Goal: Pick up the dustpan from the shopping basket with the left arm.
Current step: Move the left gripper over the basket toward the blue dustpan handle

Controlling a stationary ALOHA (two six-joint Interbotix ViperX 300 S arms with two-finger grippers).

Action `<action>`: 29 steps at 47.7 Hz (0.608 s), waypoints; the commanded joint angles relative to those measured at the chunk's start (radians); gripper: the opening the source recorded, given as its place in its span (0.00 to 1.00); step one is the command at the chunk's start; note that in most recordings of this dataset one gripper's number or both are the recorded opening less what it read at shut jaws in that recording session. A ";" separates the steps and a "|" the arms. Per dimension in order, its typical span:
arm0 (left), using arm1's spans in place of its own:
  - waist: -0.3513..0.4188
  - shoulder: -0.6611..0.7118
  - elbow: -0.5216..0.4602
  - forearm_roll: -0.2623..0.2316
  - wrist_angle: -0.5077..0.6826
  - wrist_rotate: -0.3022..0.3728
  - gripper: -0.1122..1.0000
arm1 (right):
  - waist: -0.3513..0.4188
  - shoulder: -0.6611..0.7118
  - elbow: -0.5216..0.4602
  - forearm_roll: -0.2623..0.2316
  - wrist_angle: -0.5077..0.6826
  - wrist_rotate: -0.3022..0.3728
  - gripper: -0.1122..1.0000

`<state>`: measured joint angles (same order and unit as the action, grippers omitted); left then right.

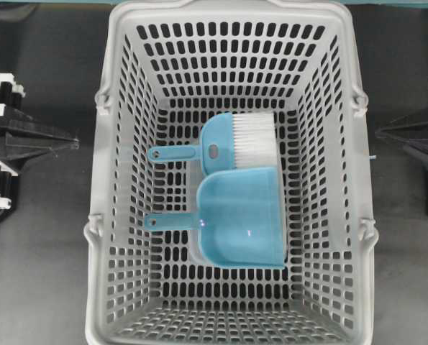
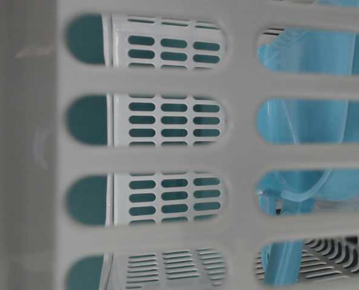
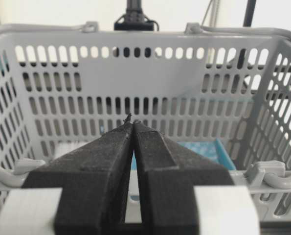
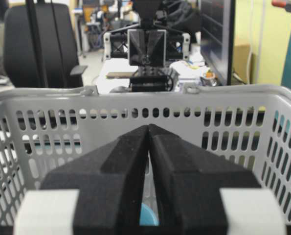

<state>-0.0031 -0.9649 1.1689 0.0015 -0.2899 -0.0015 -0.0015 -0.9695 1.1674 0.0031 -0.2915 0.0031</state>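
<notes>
The light blue dustpan [image 1: 242, 215] lies flat on the floor of the grey shopping basket [image 1: 120, 187], with its slim handle [image 1: 169, 221] pointing left. Part of its tray shows in the left wrist view [image 3: 204, 149], beyond the basket's near wall [image 3: 262, 178]. My left gripper [image 1: 74, 144] is shut and empty, outside the basket's left wall and level with its rim [image 3: 132, 122]. My right gripper [image 1: 378, 133] is shut and empty outside the right wall [image 4: 148, 126].
A light blue hand brush [image 1: 228, 140] with white bristles lies just behind the dustpan, touching its rear edge. The basket's tall slotted walls [image 4: 233, 127] surround both. In the table-level view light blue plastic [image 2: 324, 121] shows through the slots of the wall [image 2: 167, 78].
</notes>
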 commanded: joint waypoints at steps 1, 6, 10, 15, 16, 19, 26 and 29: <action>-0.009 0.006 -0.072 0.043 0.052 -0.011 0.15 | -0.003 0.012 -0.012 0.003 -0.005 0.006 0.10; -0.017 0.026 -0.163 0.043 0.190 -0.011 0.10 | -0.002 0.012 -0.031 0.025 0.028 0.018 0.10; -0.031 0.055 -0.233 0.043 0.308 -0.006 0.10 | -0.002 0.014 -0.052 0.025 0.089 0.034 0.10; -0.051 0.109 -0.331 0.043 0.468 -0.005 0.10 | -0.002 0.017 -0.083 0.025 0.173 0.035 0.10; -0.052 0.121 -0.353 0.043 0.499 -0.005 0.10 | -0.002 0.017 -0.089 0.023 0.190 0.035 0.10; -0.063 0.164 -0.422 0.043 0.600 -0.005 0.10 | -0.002 0.018 -0.109 0.023 0.241 0.034 0.10; -0.078 0.261 -0.551 0.043 0.772 -0.005 0.10 | -0.002 0.020 -0.132 0.021 0.341 0.031 0.10; -0.081 0.308 -0.606 0.044 0.839 -0.005 0.10 | -0.002 0.020 -0.132 0.021 0.357 0.031 0.10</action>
<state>-0.0798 -0.7118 0.6611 0.0414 0.4602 -0.0077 -0.0015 -0.9587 1.0615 0.0230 0.0414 0.0353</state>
